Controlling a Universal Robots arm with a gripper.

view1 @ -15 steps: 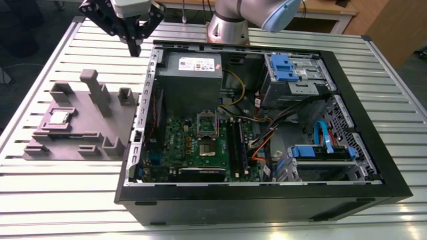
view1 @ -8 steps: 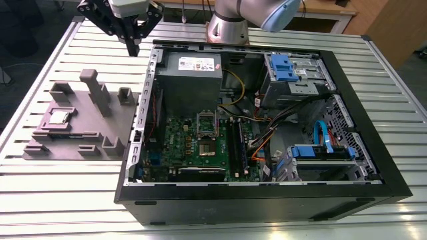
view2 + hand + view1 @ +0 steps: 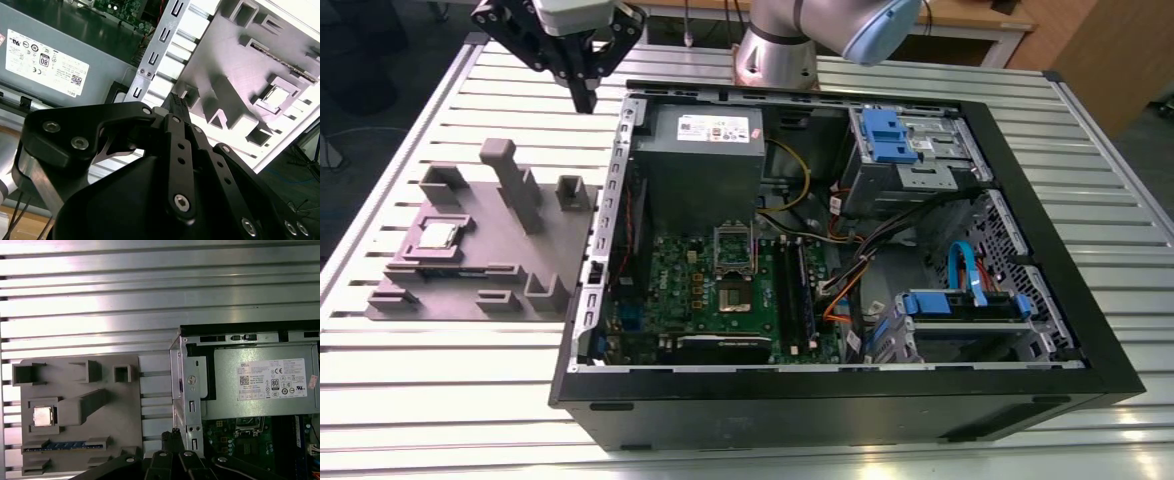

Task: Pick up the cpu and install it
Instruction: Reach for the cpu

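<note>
The cpu (image 3: 438,235) is a small silvery square lying flat in a pocket of the grey moulded tray (image 3: 487,275), at the exterior view's left. Both wrist views show it too, as the cpu (image 3: 276,96) (image 3: 42,416) in the tray (image 3: 235,55) (image 3: 107,432). My gripper (image 3: 586,98) hangs high over the slatted table behind the tray, by the far left corner of the open computer case, well away from the chip. Its black fingers (image 3: 175,107) (image 3: 167,440) are shut together with nothing between them.
The open computer case (image 3: 841,395) lies on its side right of the tray. Inside it are the motherboard with its shiny socket frame (image 3: 734,248), a grey power supply box (image 3: 700,140) (image 3: 265,385), blue drive bays (image 3: 901,135) and loose cables. Bare slatted table (image 3: 427,400) surrounds the tray.
</note>
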